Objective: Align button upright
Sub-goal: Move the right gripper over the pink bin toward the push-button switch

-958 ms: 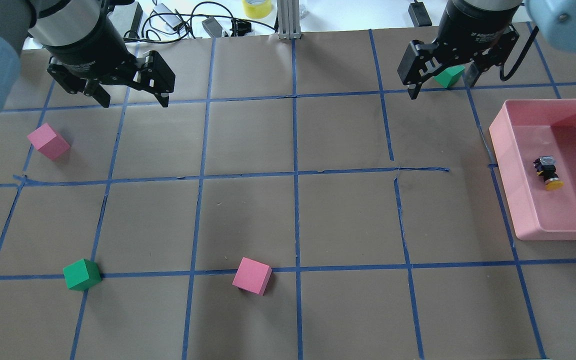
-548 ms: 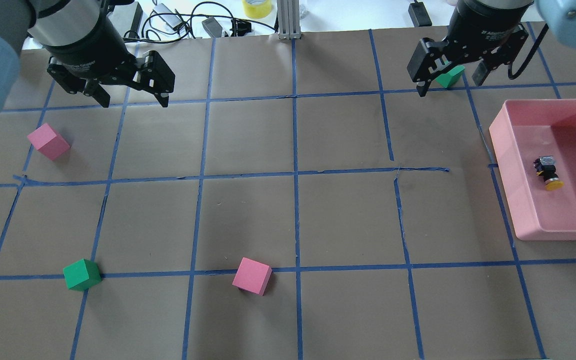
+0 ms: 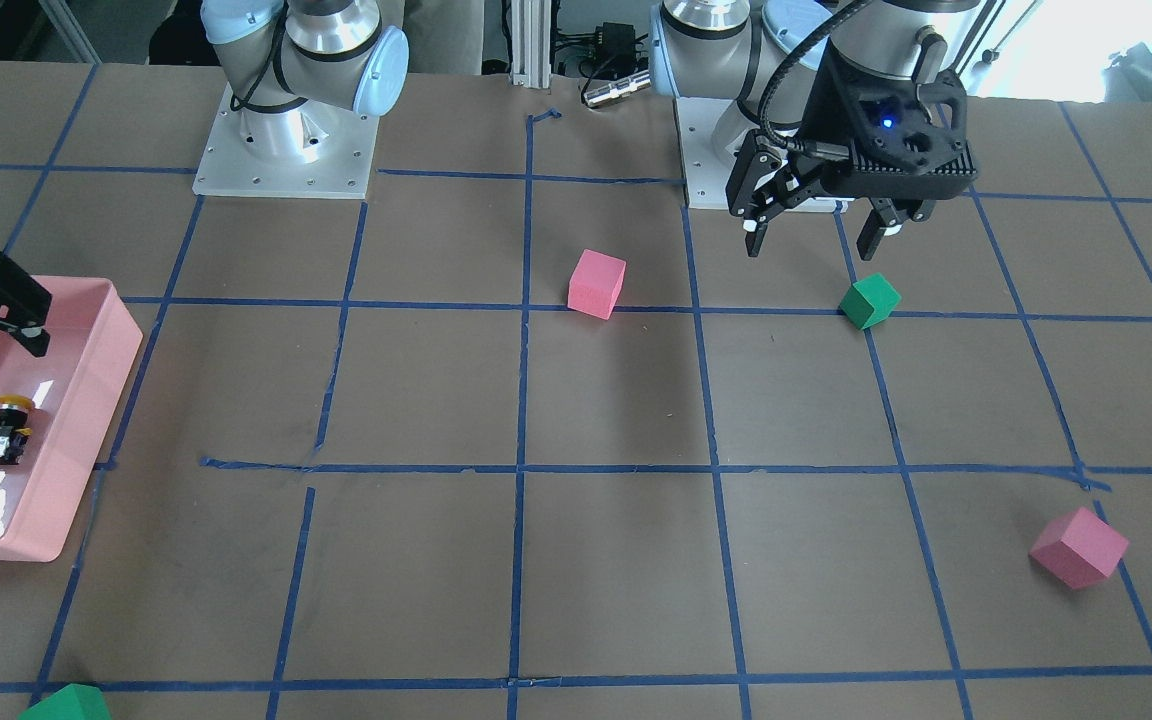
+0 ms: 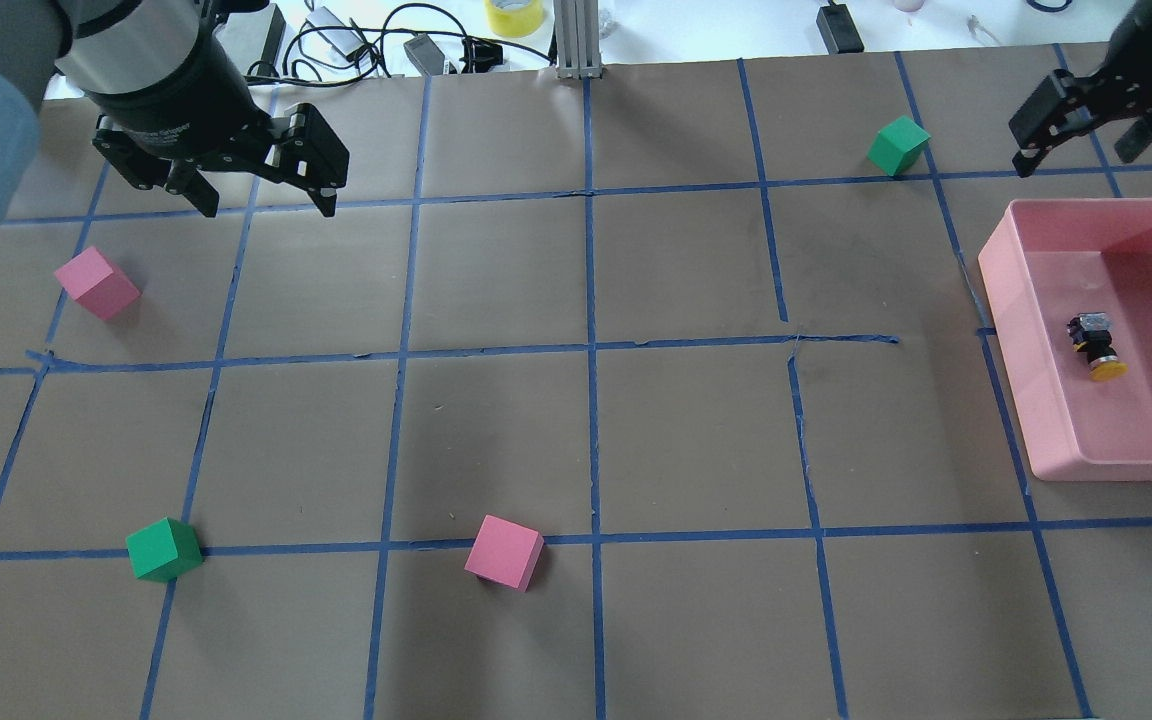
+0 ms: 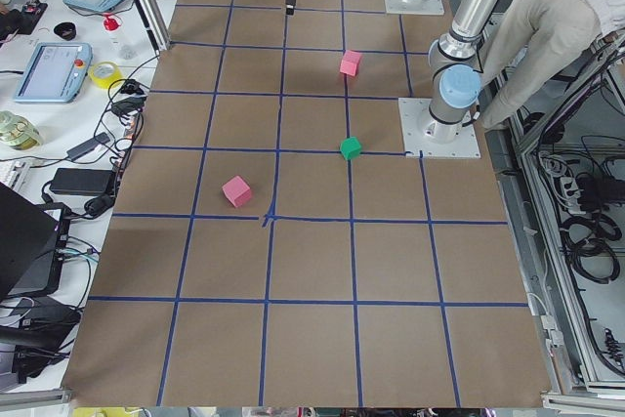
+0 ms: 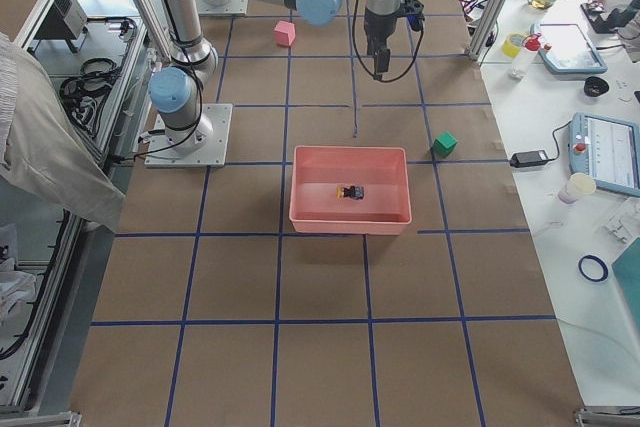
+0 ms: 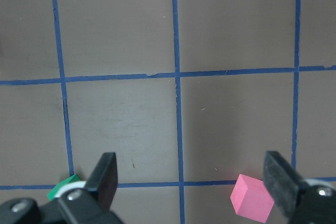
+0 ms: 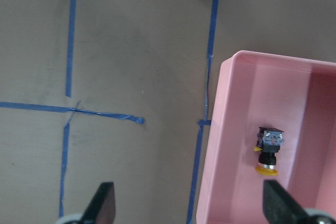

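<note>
- The button [image 4: 1096, 346] lies on its side on the floor of the pink tray [image 4: 1011, 330], at the table's right end. It is not upright, so we judge the task barely begun.
- Its long axis runs roughly toward and away from the robot. The yellow cap points to the robot's side and the silvery base block to the far side.
- The right gripper [image 4: 1073, 160] hangs high near the tray, jaws spread wide and holding nothing.
- In the right wrist view the tray wall facing the table's middle runs close to the midline. The button sits just beyond the tip of the right finger [image 8: 277, 200].
- There the button's axis crosses the line joining the 2 fingers, so we expect a closing grip to meet the black body across its width.
- The left gripper [image 4: 269, 200], also spread and empty, hovers well apart at the table's other end. The right arm is plainly the nearer 1.
- We judge the next move needs a sideways shift over the tray, then a descent inside its walls. A finger could catch the rim, and the round cap may roll.
</note>
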You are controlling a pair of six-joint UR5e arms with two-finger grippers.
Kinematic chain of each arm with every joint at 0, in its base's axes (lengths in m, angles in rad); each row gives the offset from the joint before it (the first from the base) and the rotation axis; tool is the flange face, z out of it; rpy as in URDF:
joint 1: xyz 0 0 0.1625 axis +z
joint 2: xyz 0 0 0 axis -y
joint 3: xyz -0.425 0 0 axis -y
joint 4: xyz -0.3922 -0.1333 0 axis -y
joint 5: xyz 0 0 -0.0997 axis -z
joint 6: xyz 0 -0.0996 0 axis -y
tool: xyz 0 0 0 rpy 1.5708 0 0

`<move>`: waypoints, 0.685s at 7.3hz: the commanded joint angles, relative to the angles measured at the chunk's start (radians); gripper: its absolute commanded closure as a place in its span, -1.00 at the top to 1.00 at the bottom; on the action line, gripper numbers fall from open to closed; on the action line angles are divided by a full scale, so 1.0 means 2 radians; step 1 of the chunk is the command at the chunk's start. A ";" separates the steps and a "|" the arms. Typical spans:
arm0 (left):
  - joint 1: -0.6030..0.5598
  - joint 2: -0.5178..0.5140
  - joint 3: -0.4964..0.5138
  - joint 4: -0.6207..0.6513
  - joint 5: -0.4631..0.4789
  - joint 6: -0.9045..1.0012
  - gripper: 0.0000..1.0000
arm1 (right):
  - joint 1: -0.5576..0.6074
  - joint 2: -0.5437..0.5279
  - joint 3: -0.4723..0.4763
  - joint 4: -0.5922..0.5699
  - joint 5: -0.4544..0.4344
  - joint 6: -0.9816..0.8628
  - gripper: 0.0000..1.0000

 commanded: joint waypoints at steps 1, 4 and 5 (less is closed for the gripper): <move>0.000 0.000 0.000 0.000 0.000 0.000 1.00 | -0.069 0.025 0.058 -0.108 0.009 -0.060 1.00; 0.000 0.000 0.000 0.000 0.001 0.000 1.00 | -0.117 0.082 0.090 -0.200 0.024 -0.097 1.00; -0.001 0.000 0.000 -0.001 0.001 0.000 1.00 | -0.117 0.093 0.091 -0.204 0.024 -0.088 1.00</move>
